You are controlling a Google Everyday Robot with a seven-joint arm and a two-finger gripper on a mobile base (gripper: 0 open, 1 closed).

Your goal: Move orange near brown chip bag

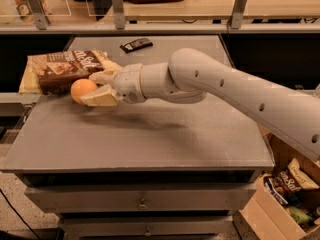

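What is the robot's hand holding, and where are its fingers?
The gripper holds nothing. Its two fingers are opening at the orange's right side, beside the brown chip bag.

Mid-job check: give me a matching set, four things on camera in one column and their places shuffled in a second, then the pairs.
1. orange
2. brown chip bag
3. black wrapper
4. snack bag

A. in the cardboard box at lower right
B. at the opening gripper, beside the bag
C. flat on the table, far left corner
D. back of the table, alone

Pairs: 1-B, 2-C, 3-D, 4-A
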